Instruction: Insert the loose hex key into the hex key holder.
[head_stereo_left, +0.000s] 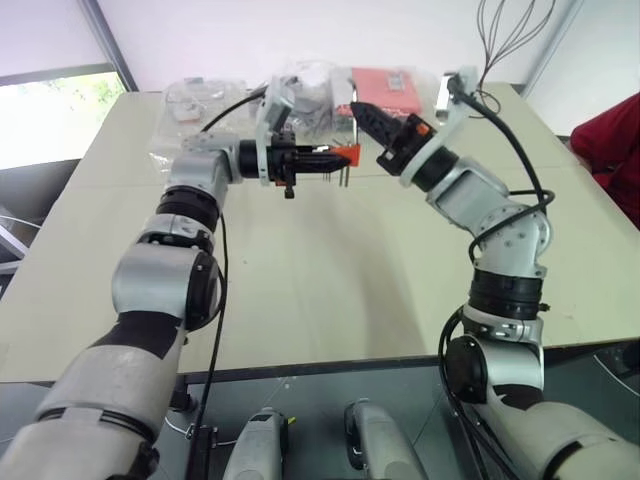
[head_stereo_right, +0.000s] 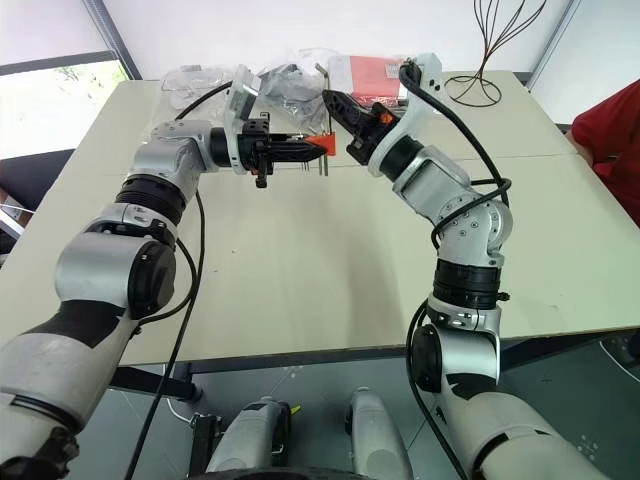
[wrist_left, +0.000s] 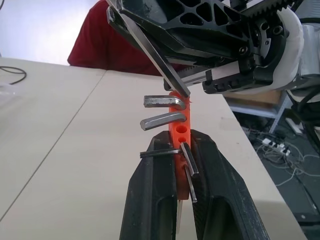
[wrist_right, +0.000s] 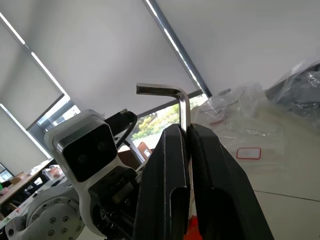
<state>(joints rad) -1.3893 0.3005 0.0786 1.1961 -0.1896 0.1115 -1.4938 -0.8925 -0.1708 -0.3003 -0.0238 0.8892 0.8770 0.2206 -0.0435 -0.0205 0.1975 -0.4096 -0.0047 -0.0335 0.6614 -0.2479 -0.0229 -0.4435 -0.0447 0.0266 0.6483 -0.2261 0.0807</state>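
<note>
My left gripper (head_stereo_left: 333, 157) points sideways above the table and is shut on the hex key holder (head_stereo_left: 346, 153), a small red-orange block. Seen from the left wrist, the holder (wrist_left: 181, 131) stands between the black fingers (wrist_left: 155, 185), with short silver keys sticking out of it. My right gripper (head_stereo_left: 357, 107) is shut on the loose hex key (wrist_right: 183, 107), an L-shaped silver rod rising past its fingertips. In the left wrist view the key's long leg (wrist_left: 150, 50) slants down to the holder's top end. I cannot tell whether its tip sits in a hole.
Clear plastic bags (head_stereo_left: 300, 85) and a flat red packet (head_stereo_left: 388, 80) lie at the far end of the beige table (head_stereo_left: 320, 290). A wire stand (head_stereo_right: 478, 88) is at the back right. A person's red garment (head_stereo_left: 612, 140) is at the table's right edge.
</note>
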